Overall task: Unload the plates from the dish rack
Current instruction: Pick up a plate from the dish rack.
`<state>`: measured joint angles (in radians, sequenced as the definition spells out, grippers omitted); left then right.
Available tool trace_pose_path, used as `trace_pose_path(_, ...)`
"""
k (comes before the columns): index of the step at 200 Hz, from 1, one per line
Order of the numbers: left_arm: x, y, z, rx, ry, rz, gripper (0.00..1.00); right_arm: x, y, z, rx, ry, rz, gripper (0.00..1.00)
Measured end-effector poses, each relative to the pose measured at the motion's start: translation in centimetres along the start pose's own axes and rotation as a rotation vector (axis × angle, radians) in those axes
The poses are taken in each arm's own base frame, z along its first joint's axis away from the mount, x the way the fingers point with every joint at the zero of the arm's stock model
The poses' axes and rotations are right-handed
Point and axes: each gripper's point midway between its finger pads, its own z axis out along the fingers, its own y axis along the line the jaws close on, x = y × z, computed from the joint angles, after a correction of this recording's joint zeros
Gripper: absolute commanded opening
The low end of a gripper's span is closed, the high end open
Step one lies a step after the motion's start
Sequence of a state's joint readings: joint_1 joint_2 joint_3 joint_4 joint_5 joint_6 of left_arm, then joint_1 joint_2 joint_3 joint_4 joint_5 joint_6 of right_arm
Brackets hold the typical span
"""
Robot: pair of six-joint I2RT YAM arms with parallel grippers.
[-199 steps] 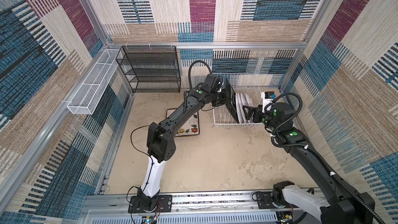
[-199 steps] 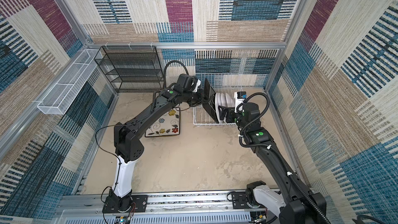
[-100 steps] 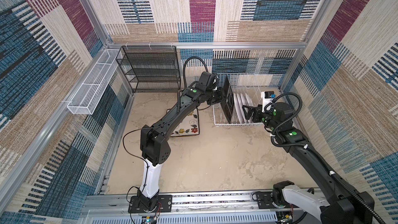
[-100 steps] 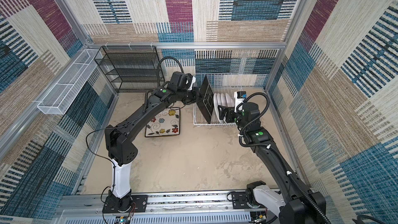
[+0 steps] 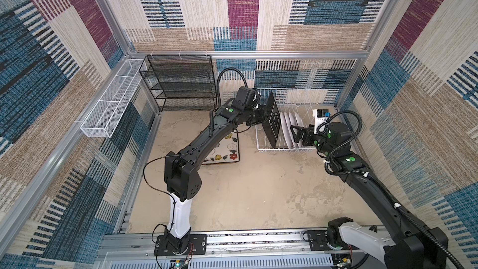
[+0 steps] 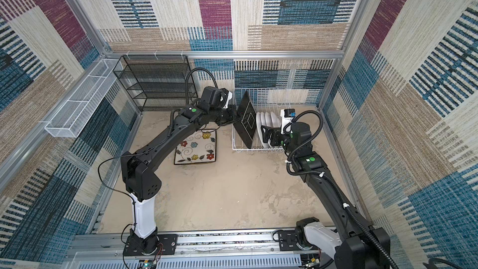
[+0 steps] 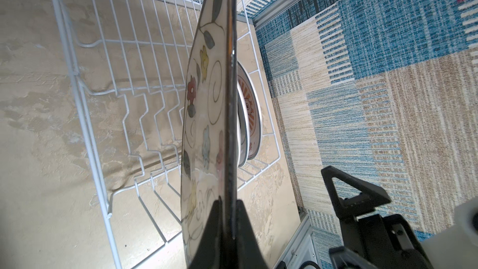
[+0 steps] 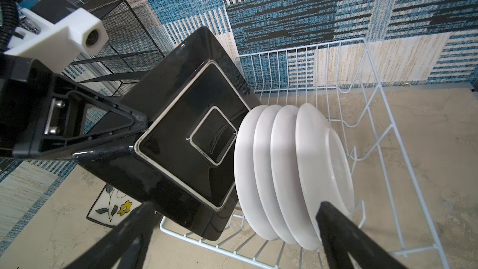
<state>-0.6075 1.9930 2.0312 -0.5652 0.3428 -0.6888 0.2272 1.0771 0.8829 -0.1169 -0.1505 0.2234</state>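
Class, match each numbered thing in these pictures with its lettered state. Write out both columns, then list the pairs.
Things
1. black-backed square plate
2. round white plates
3. flowered plate outside the rack
4. right hand

States
A. lying flat, face up, on the table
B. open, holding nothing
C. gripped at its edge by the left hand
D. standing on edge in the dish rack

Pairs: 1-C, 2-D, 3-A, 4-B
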Motion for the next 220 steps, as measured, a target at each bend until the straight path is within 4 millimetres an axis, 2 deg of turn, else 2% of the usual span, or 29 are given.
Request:
trace_pose_path(108,-1.7,-0.6,-2.8,0.022,-0.053,0.095,0.00,-0.1,0.6,1.0,-0.037,0.020,0.014,1.00)
trace_pose_path(161,-1.6,-0.2,-2.8,0.024,-0.042,0.116,0.00,0.0,0.7,1.2,-0.043,0.027,0.018,1.00)
trace_pose_path(220,-2.5,0.6,-3.2,0.014,-0.060,0.119,0.00,-0.3,0.8,1.7,-0.051,0.031,0.042,1.00)
